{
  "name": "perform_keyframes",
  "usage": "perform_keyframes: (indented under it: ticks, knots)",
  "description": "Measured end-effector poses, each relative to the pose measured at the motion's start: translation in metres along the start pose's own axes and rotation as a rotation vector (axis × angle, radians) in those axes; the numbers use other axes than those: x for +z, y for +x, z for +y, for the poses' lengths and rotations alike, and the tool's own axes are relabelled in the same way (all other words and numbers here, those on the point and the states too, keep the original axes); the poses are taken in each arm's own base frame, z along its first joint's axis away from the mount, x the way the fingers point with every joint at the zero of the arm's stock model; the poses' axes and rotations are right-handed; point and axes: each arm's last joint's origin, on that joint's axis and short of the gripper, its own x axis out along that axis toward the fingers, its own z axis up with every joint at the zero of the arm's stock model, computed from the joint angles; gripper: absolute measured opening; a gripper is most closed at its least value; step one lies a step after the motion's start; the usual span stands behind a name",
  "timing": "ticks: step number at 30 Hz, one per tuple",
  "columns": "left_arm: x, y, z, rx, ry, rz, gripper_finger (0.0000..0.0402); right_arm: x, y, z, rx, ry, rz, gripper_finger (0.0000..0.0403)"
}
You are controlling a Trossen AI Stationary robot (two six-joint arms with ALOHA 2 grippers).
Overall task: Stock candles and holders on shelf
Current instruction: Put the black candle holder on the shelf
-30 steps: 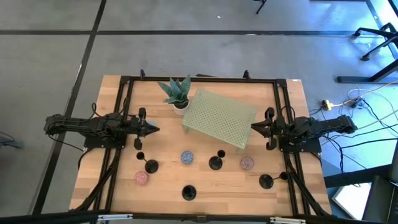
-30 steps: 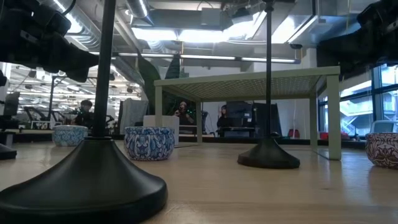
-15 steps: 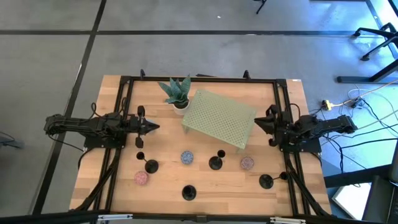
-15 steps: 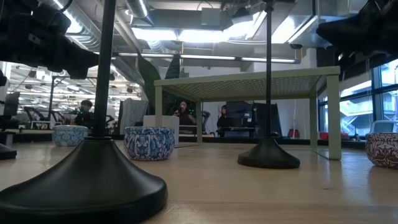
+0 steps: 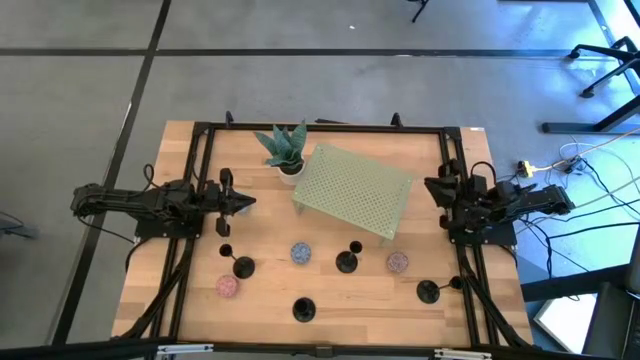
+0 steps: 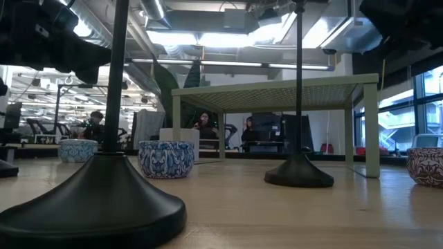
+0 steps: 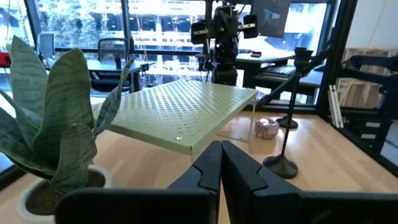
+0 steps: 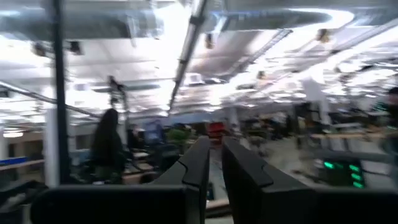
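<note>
The pale green perforated shelf (image 5: 352, 190) stands on its legs at the table's far middle; it also shows in the left wrist view (image 7: 180, 112). Four black holders (image 5: 243, 267) (image 5: 347, 262) (image 5: 304, 309) (image 5: 428, 291) stand upright on their disc bases nearer the front. A bluish candle (image 5: 301, 253) and two pink candles (image 5: 397, 262) (image 5: 227, 286) lie flat on the wood among them; a fourth, also bluish, shows partly beneath my left gripper. My left gripper (image 5: 250, 202) is shut and empty left of the shelf. My right gripper (image 5: 430, 185) is slightly open and empty right of the shelf, raised and pointing upward into the room.
A potted plant (image 5: 283, 148) stands at the shelf's far left corner, close to my left gripper. A black frame (image 5: 320, 128) runs around the table. In the low view a holder's base (image 6: 104, 200) fills the near left. People sit in the room behind the table.
My right gripper has drawn back from the shelf's right end toward the table's right edge, risen and tipped upward. It stays slightly open and empty. Nothing on the table has moved.
</note>
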Motion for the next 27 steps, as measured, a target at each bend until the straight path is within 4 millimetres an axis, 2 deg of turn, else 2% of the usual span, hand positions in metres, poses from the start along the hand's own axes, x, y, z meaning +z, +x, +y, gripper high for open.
perform_keyframes:
  ticks: [6, 14, 19, 23, 27]
  knots:
    - [0.006, 0.0, 0.0, -0.001, -0.006, -0.058, 0.003, 0.016, 0.003, 0.006, 0.192, 0.035, 0.04, 0.0082]
    - [0.019, -0.002, 0.002, 0.098, 0.058, -0.197, 0.0094, 0.041, 0.015, 0.013, 0.286, -0.027, 0.361, 0.0152]
    - [0.019, -0.002, 0.003, 0.127, 0.063, -0.197, 0.0118, 0.064, 0.021, 0.023, 0.567, 0.014, 0.518, 0.0173]
    - [0.019, -0.002, 0.003, 0.134, 0.064, -0.195, 0.0123, 0.066, 0.016, 0.028, 0.758, 0.07, 0.684, 0.0176]
    - [0.019, -0.002, 0.003, 0.134, 0.063, -0.195, 0.0123, 0.062, 0.009, 0.026, 0.76, 0.139, 0.851, 0.0176]
